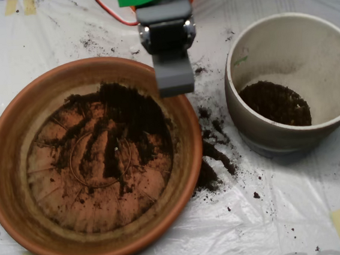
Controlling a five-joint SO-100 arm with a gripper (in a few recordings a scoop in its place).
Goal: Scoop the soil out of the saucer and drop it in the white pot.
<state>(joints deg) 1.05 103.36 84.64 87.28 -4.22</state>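
Overhead view: the scoop (174,79) hangs over the saucer (6,179) rim at 1 o'clock. Whether its shells are parted or loaded cannot be told from above. The soil (127,125) lies mainly in the saucer's upper right; spilled soil (214,153) lies between the saucer and the white pot (241,114), which holds some earth. Recommended: lower into the thickest pile, close fully, lift clear before traversing.

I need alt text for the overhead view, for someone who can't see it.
A grey scoop hangs over the top right rim of a terracotta saucer streaked with dark soil. To the right stands a white pot with some soil in the bottom; spilled crumbs lie between them.
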